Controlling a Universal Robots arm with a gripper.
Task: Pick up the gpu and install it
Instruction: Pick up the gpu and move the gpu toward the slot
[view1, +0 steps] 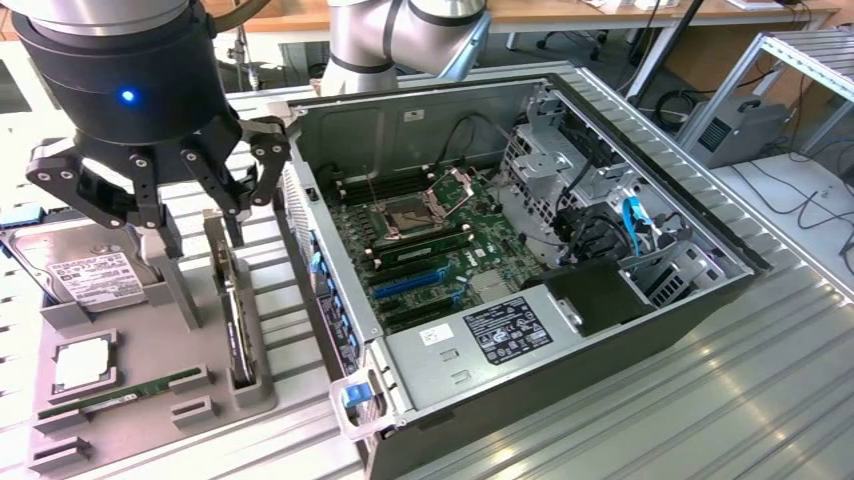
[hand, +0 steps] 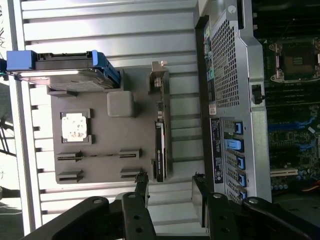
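While the gripper (view1: 187, 225) is hovering upper left in the exterior view, jaws part open, the on-edge gpu (view1: 238, 310) is likely needing them centred astride it.

The exterior view looks steeply down from close by on the open computer case (view1: 387, 130) and grey parts tray (view1: 154, 345); my wrist camera looks straight down past my gripper (hand: 170, 185) on both.

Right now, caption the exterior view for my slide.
Open pincer poised over the gpu standing in the gray tray beside open case.
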